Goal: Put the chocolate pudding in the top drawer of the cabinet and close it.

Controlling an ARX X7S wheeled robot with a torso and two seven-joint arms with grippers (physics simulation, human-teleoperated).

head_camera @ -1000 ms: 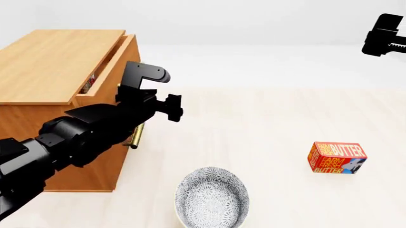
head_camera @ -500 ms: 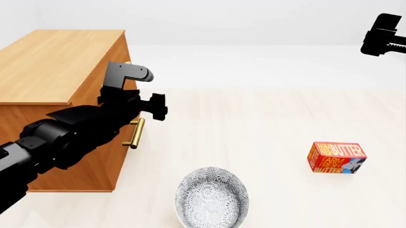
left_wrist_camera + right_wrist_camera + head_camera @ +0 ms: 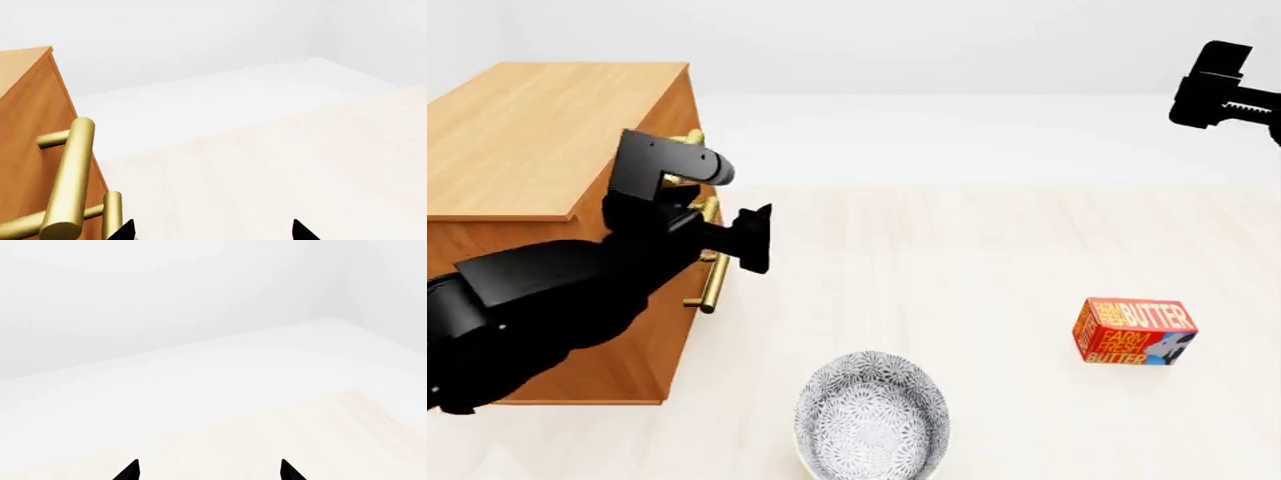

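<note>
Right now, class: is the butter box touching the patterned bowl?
Apart. The head view shows the butter box off to one side of the patterned bowl, with bare floor plainly between them.

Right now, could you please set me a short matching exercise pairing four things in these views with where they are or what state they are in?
Things:
1. top drawer
2. butter box
3. patterned bowl
4. right claw

Descriptions:
A. raised over bare floor, open, holding nothing
B. pushed flush into the cabinet
C. on the floor at the near edge, empty
D. on the floor at the right, apart from the cabinet

Pairs: 1-B, 2-D, 3-C, 4-A
</note>
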